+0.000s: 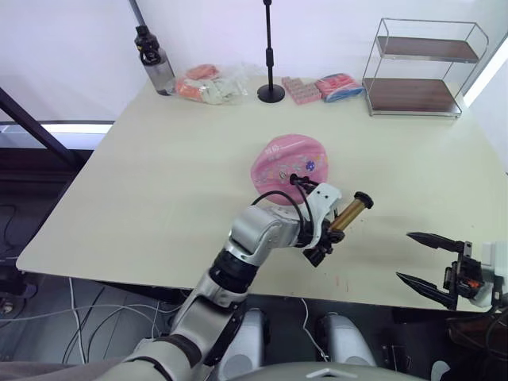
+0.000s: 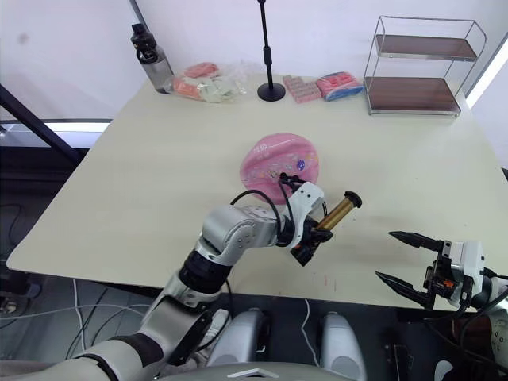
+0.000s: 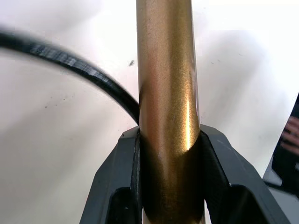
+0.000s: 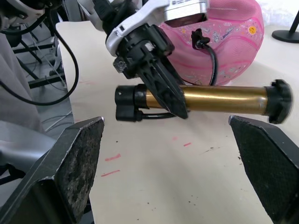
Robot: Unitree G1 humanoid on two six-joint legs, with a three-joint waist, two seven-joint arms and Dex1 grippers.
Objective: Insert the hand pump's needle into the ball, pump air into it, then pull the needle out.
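The pink ball (image 1: 290, 161) lies near the middle of the table (image 1: 143, 206). In front of it, my left gripper (image 1: 325, 234) is shut on the hand pump's bronze-gold barrel (image 3: 166, 93), holding the pump (image 4: 215, 99) just above the table with its black end cap (image 1: 363, 198) pointing right. The thin black hose (image 4: 212, 56) loops from the pump up to a black fitting (image 4: 198, 38) that rests against the ball's near side. The needle's pin is hidden there. My right gripper (image 1: 405, 255) is open at the table's front right edge, apart from the pump.
Along the far edge stand a dark water bottle (image 1: 155, 59), plastic-wrapped packets (image 1: 210, 83), a black microphone stand (image 1: 270, 55), more packets (image 1: 333, 86) and a two-tier wire shelf (image 1: 421, 67). Red marks (image 4: 112, 164) dot the table near its front edge.
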